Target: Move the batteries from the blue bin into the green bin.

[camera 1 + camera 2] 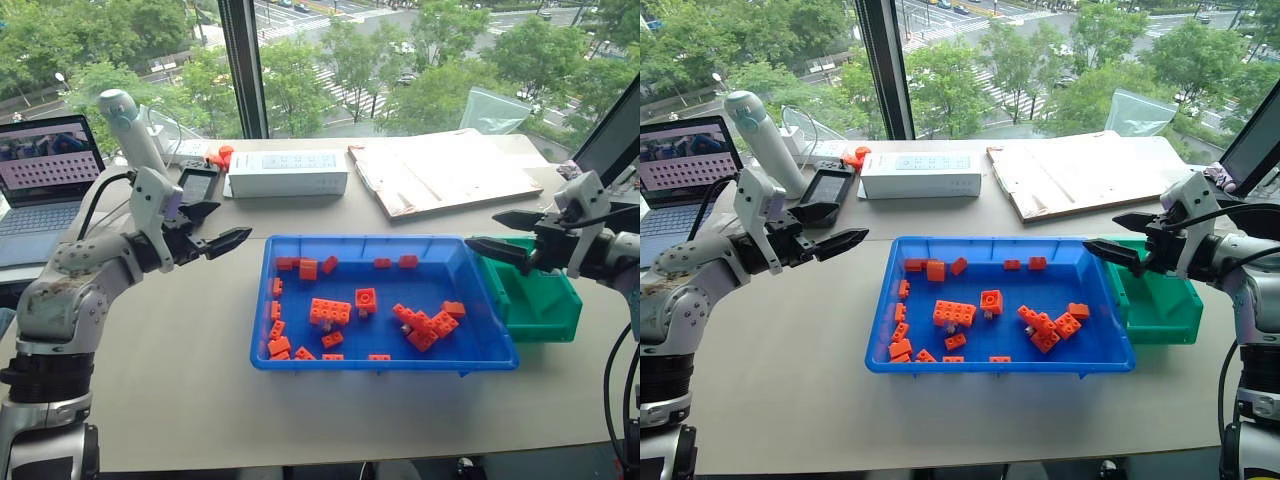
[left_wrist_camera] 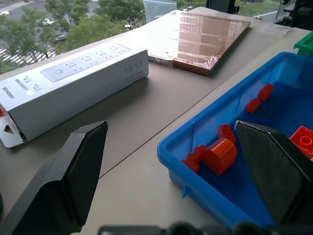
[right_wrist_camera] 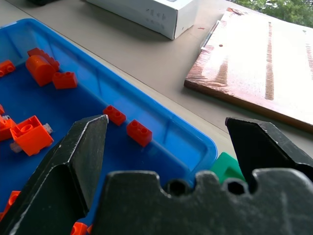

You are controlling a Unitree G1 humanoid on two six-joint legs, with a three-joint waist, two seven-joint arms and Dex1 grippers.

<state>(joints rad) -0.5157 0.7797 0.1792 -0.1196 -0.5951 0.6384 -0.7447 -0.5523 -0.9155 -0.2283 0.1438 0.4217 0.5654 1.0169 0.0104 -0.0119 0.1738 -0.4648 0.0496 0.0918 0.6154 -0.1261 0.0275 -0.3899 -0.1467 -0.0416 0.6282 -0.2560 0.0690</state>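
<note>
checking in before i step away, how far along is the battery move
Nothing looks done: the green bin shows no batteries inside. Nothing is in hand: the left pincer and right pincer are both open and empty, held above the table beside the blue bin. Batteries are hard to spot among the orange bricks, so the whole transfer seems left.

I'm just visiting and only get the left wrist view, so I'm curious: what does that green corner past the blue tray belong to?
Observer: A small green plastic bin, standing at the right end of the big shallow blue plastic tray.
Visitor: Where's the other hand?
Observer: The right hand hangs open above where tray and bin meet.
Visitor: Anything to this arm's left?
Observer: An open laptop, on the table's left side.
</note>
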